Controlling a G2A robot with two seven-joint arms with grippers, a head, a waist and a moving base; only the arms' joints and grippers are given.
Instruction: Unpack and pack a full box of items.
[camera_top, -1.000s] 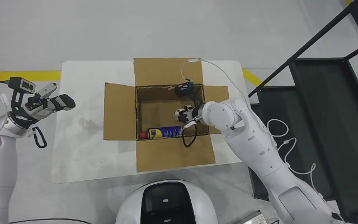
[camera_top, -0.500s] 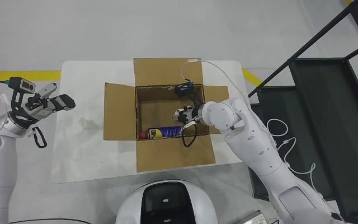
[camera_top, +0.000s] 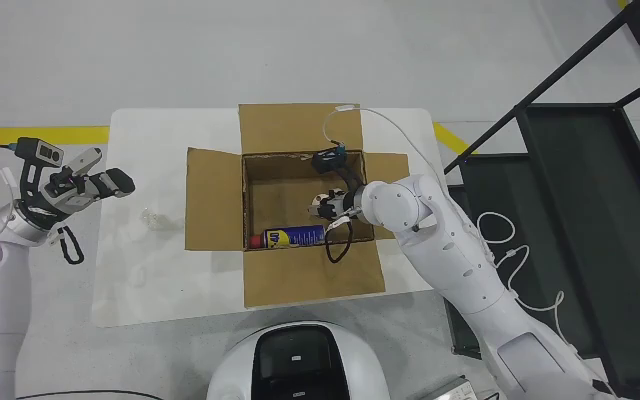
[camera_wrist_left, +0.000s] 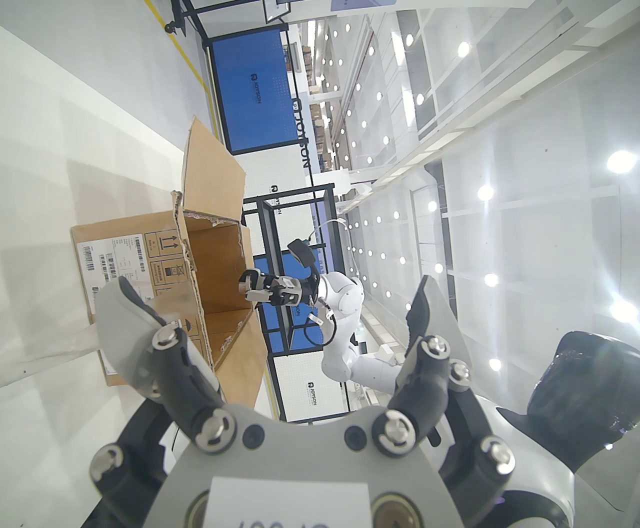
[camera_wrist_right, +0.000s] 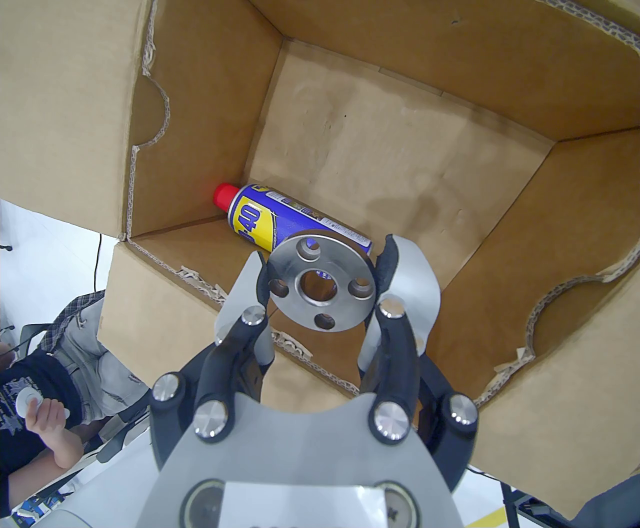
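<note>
The right gripper (camera_wrist_right: 325, 264) grips a steel flange (camera_wrist_right: 345, 267) by its rim, inside the open box (camera_wrist_right: 400, 130) and above its floor. The box stands mid-table (camera_top: 150, 280). A can (camera_wrist_right: 295, 225) lies along the box's near wall, cap toward its left corner. The left gripper (camera_wrist_left: 270, 300) hangs wide and empty off the table's left edge.

I can't tell whether the flange is going in or coming out. Packing means lowering it beside the can, then releasing. Unpacking means lifting it clear of the wall and flaps.
</note>
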